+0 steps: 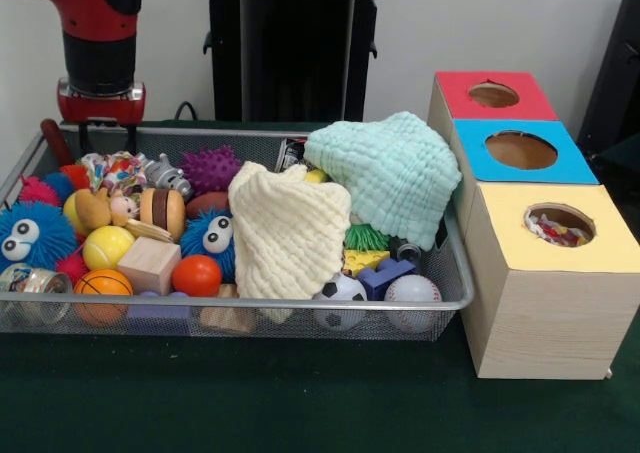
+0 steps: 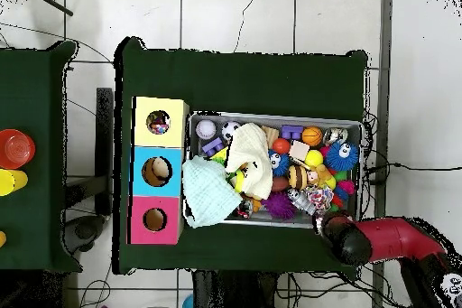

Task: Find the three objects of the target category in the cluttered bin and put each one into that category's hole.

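While the end effector [image 1: 100,123] hovers at the bin's [image 1: 250,308] ten o'clock, its grip unreadable, it should shift the cloths [image 1: 290,228] before choosing a target.

From above I see the green worktop [image 2: 244,65] carrying a wire bin [image 2: 275,116] packed with toys. A cream cloth [image 2: 250,155] lies across the bin's middle, and a mint cloth [image 2: 207,191] drapes over its left end, touching the box beside it. That box [image 2: 137,169] has three holes: yellow top [image 2: 159,122], blue middle [image 2: 157,171], red bottom [image 2: 154,219]. I make out a baseball [image 2: 207,129], a soccer ball [image 2: 231,129], an orange basketball [image 2: 312,135] and a blue fuzzy creature [image 2: 341,155]. My red arm [image 2: 383,239] reaches in from the right, its dark end at the bin's lower right corner.
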Controlling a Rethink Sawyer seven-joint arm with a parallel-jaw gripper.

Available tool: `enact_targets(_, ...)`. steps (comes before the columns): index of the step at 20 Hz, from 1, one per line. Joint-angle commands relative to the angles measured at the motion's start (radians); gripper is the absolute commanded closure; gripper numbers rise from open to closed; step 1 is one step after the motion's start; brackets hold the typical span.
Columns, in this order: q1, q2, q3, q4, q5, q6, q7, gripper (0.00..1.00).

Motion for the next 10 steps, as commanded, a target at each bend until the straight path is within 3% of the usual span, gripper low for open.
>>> enact_targets(1, -0.010, -0.094, 0.068, 0.058, 0.100, 0.088, -0.176, 0.00)
enact_targets(6, -0.013, -0.197, 0.082, 0.112, 0.182, 0.142, -0.218, 0.00)
enact_targets(10, -0.032, -0.195, 0.127, 0.119, 0.209, 0.098, -0.220, 0.00)
